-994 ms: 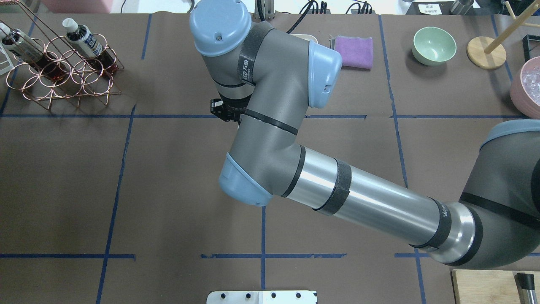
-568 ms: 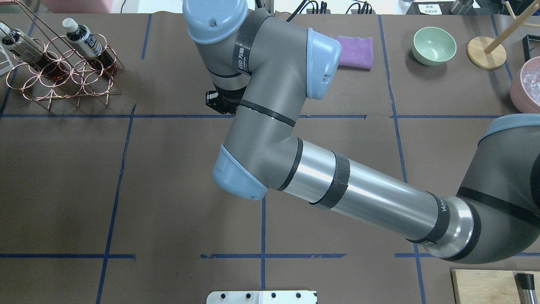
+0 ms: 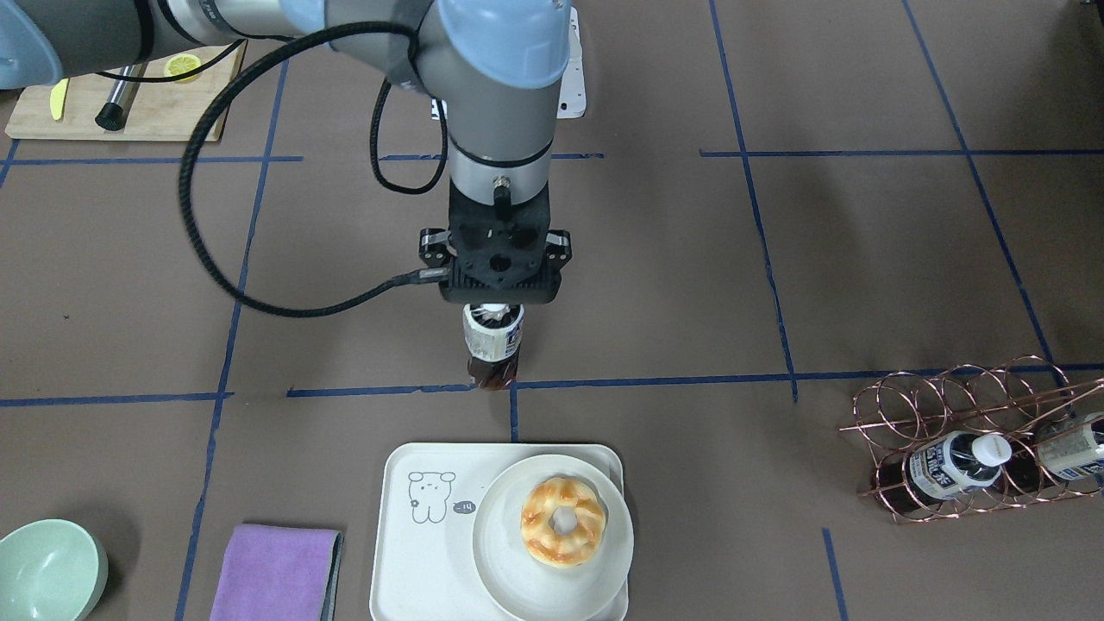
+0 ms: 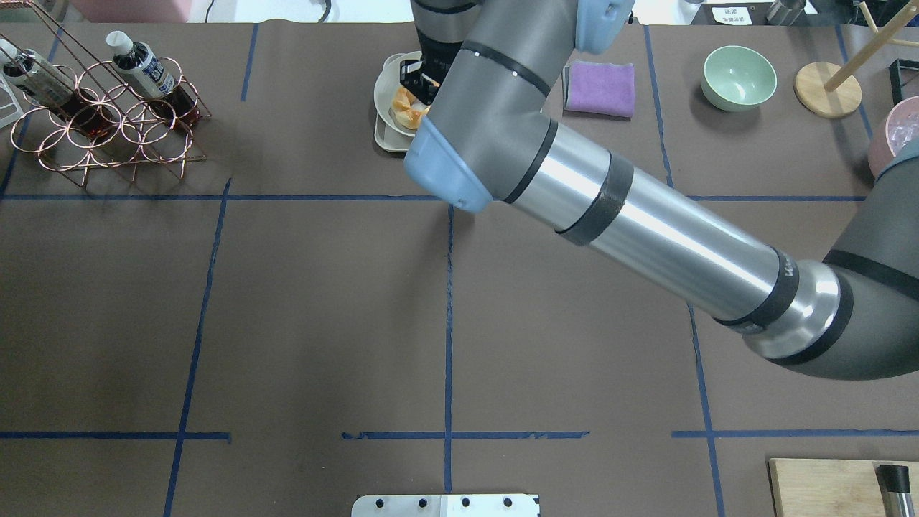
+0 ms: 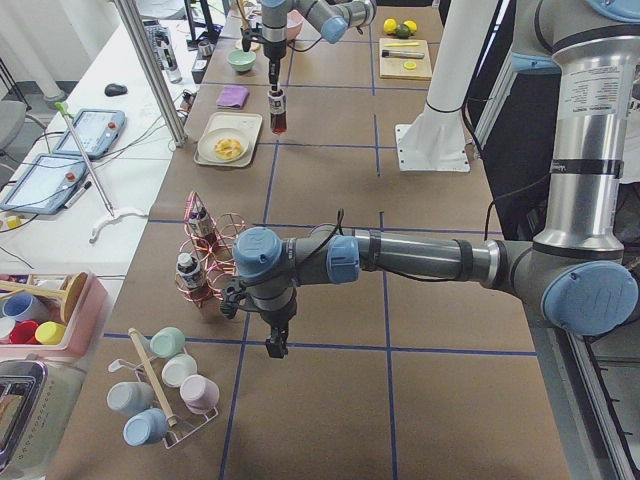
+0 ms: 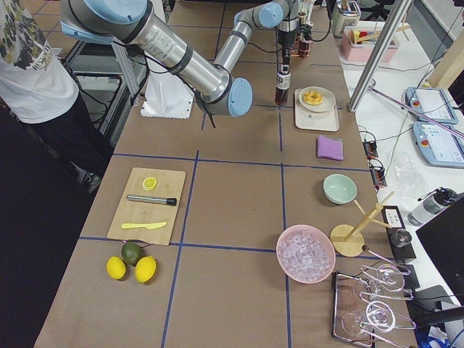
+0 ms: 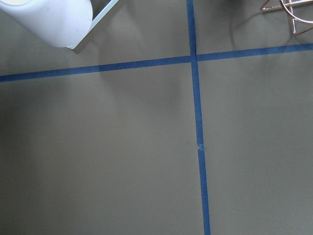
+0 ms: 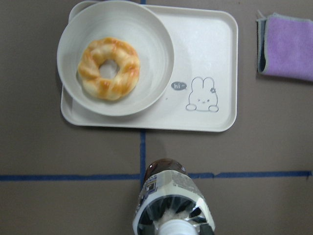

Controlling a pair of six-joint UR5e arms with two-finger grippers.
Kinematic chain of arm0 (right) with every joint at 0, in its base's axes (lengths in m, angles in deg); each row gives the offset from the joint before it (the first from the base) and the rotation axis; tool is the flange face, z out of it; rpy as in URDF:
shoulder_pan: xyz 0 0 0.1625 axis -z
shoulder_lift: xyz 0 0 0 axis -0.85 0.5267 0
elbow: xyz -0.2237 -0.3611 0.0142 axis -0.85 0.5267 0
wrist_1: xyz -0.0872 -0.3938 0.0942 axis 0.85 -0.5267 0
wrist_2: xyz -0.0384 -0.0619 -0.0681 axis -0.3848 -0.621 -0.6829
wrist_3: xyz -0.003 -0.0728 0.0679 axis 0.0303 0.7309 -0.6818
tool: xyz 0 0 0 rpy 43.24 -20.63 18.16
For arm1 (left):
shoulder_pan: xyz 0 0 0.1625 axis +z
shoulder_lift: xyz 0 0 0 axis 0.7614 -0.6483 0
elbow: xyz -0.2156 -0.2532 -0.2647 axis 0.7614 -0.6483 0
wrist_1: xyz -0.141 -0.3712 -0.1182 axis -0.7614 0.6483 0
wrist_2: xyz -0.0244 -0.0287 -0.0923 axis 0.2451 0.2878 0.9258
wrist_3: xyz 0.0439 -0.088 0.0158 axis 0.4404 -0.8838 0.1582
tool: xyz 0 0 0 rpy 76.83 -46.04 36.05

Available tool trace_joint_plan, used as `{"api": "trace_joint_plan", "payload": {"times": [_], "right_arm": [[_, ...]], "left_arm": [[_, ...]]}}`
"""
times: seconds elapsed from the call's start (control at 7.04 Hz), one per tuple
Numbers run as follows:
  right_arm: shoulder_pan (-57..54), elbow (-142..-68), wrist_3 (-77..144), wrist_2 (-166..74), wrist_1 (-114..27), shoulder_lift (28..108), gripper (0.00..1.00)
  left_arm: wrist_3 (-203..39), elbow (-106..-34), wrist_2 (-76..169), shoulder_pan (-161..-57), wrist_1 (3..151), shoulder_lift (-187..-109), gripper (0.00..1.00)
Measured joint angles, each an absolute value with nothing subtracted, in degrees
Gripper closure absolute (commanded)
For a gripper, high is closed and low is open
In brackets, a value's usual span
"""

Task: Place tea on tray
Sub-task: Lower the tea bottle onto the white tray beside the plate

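My right gripper (image 3: 494, 304) is shut on the white cap of a tea bottle (image 3: 492, 349) with dark liquid. It holds the bottle upright over the blue tape line, just short of the near edge of the cream tray (image 3: 414, 483). The right wrist view shows the bottle (image 8: 171, 205) below the tray (image 8: 215, 58) and its bunny drawing. A round white plate (image 3: 517, 569) with a donut (image 3: 561, 522) fills half the tray. Two alike bottles (image 3: 949, 457) lie in a copper wire rack (image 3: 957, 405). My left gripper (image 5: 275, 345) hangs near that rack; I cannot tell whether it is open or shut.
A purple cloth (image 3: 276, 573) and a green bowl (image 3: 47, 569) lie beside the tray. A wooden board (image 3: 121, 95) with a knife is near the robot's right. My right forearm (image 4: 646, 215) spans the table's middle. A pink bowl of ice (image 6: 306, 254) stands far right.
My right arm has reached forward, away from the base, carrying its wrist toward the tray at the table's far side. Part of the tray and plate now shows in the overhead view.
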State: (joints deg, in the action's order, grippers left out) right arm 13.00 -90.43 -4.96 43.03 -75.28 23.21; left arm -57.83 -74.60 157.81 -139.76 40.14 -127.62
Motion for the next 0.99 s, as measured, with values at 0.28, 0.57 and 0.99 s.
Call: {"api": "trace_joint_plan", "payload": {"times": [0.28,0.57,0.99], "right_arm": [[7.9,-79.9,-2.1,46.6,-66.9,21.9,1.00],[6.2,-73.6,-0.5,47.6,-63.6,20.5,1.00],[5.6,-69.6,1.0,47.7,-60.2,20.3,1.00]], "left_arm": [[-57.9,-74.6,161.7,-139.8,40.1,-127.6,0.00],[-57.9,-74.6,162.6,-139.8,40.1,-127.6,0.00],[-57.8,-74.6,162.7,-139.8,40.1,-127.5,0.00]]}}
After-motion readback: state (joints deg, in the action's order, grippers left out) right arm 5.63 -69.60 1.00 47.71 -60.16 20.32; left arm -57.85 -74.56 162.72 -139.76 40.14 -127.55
